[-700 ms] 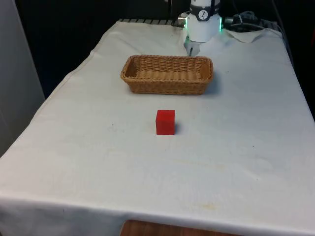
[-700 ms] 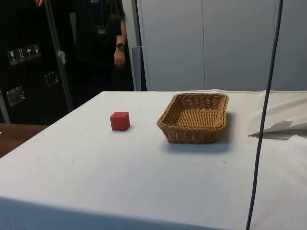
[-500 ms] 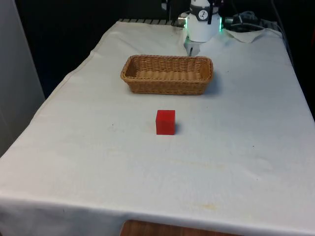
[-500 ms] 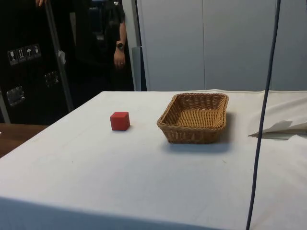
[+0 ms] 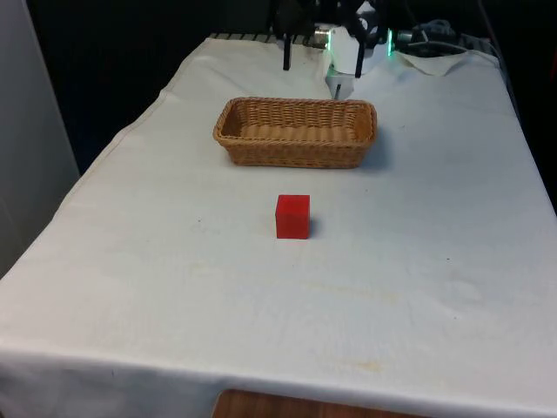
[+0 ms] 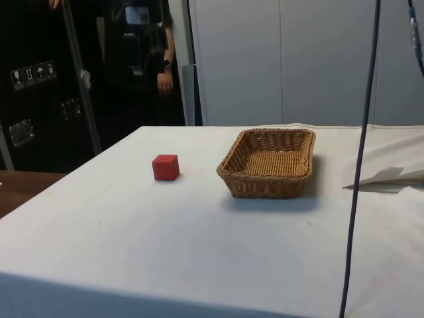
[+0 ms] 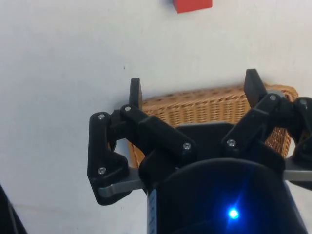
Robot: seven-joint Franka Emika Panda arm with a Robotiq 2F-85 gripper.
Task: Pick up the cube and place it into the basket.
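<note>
1. White cloth [image 5: 418, 261] covers the whole table, lightly creased, and both of the task's things sit on it.
2. The red cube [image 5: 292, 216] rests on the cloth near the table's middle, upright on one face, with nothing touching it. In the side view the cube [image 6: 165, 167] stands clear of the basket [image 6: 269, 161], with bare cloth between them.
3. The wicker basket [image 5: 296, 131] is oblong and light brown, and it lies farther back than the cube in the front view, its long side across the picture. Its woven floor shows in the side view with nothing lying in it.
4. The gripper [image 7: 192, 90] hangs high above the basket, fingers spread wide with nothing between them — the wrist view looks down past the two black fingers [image 7: 135, 92] onto the basket's rim [image 7: 195, 105], with the cube [image 7: 192, 5] on the cloth beyond.
5. In the front view one black finger [image 5: 286, 54] points down at the table's far end, behind the basket and towards the front view's left of the arm's white base [image 5: 346, 57].
6. Behind the table in the side view a person [image 6: 156, 53] in dark clothing stands among the dark cabinets — one hand [image 6: 164, 82] hangs down, with a watch on the wrist.
</note>
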